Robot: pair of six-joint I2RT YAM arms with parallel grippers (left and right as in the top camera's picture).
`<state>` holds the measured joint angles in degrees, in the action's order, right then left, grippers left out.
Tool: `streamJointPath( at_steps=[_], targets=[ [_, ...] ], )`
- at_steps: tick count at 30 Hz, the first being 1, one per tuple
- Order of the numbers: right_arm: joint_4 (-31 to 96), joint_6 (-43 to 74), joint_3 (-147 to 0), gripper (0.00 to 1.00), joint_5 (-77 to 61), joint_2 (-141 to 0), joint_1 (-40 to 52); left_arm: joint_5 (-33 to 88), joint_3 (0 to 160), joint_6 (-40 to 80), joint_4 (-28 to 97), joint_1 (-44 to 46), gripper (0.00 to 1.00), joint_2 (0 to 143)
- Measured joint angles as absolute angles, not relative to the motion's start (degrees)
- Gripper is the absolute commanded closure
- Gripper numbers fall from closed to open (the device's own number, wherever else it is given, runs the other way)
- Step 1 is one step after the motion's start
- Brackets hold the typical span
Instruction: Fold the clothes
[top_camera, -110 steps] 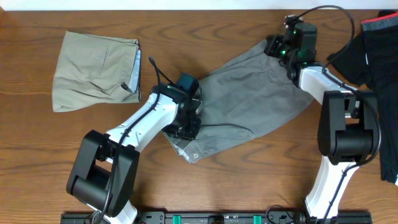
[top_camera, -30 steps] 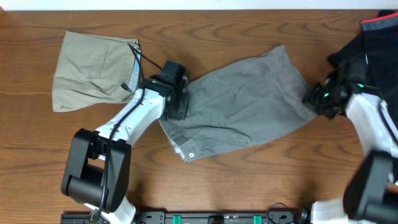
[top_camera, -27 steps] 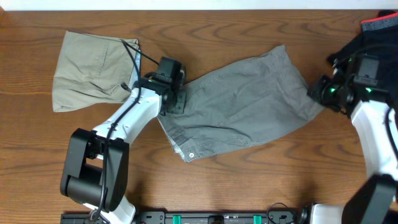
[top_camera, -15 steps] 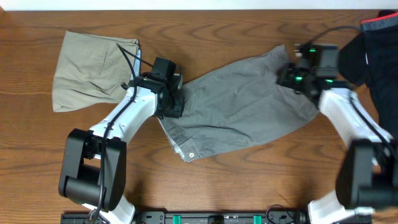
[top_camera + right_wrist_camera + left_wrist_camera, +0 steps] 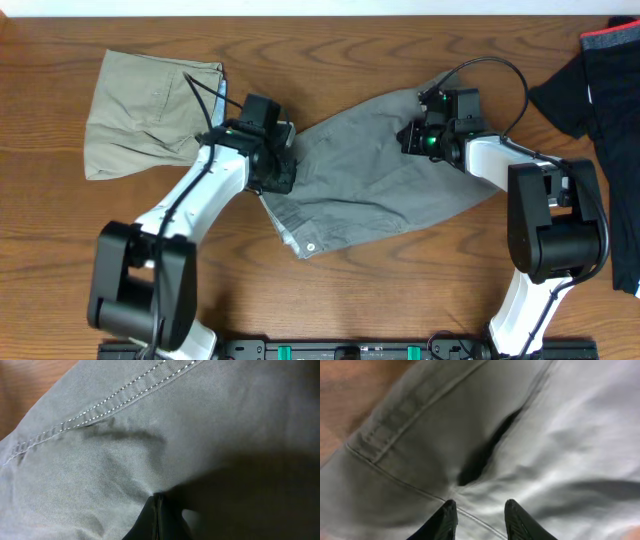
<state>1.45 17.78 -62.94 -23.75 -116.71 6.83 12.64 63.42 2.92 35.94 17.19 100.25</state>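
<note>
Table [image 5: 400,300]: brown wood grain. Its far edge runs along the top of the overhead view. Bare wood shows in a broad band on the near side between the two arm bases, and in a thinner strip beyond the grey shorts.
Grey shorts [image 5: 380,190]: lying flat at mid-table, wrinkled. The long axis runs diagonally, from near-left to far-right. The waistband [image 5: 395,425] end points near-left and the leg end far-right. No part of them reaches a table edge.
Black garment [image 5: 610,90]: bunched at the table's right side, with red trim at the far corner. It runs out of the overhead view and lies well apart from the grey shorts.
Beige shorts [image 5: 150,110]: folded, at the far left. They are near the grey shorts but not touching them.
Left gripper [image 5: 278,172]: over the waistband end of the grey shorts. In the wrist view [image 5: 480,510] the fingertips stand a little apart, with cloth showing in the gap between them.
Right gripper [image 5: 415,138]: on the far-right part of the grey shorts, just in from a stitched hem. In the wrist view [image 5: 157,505] the fingertips are pressed together. Whether they have caught a pinch of fabric cannot be told.
Button [image 5: 311,247]: metal, at the near-left corner of the grey shorts.
</note>
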Motion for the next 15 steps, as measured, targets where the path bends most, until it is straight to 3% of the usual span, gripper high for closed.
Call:
streamJointPath(
  at_steps=[8, 15],
  targets=[
    [3.14, 21.65, -63.96, 0.99, -20.45, -116.73, -0.51, 10.11, 61.49, 2.7, 35.29, 17.08, 0.67, 105.56],
    [6.15, 19.75, -64.03, 0.99, -27.09, -116.73, -9.3, 10.13, 61.6, 2.7, 34.46, 15.99, 0.68, 105.58]
  ],
)
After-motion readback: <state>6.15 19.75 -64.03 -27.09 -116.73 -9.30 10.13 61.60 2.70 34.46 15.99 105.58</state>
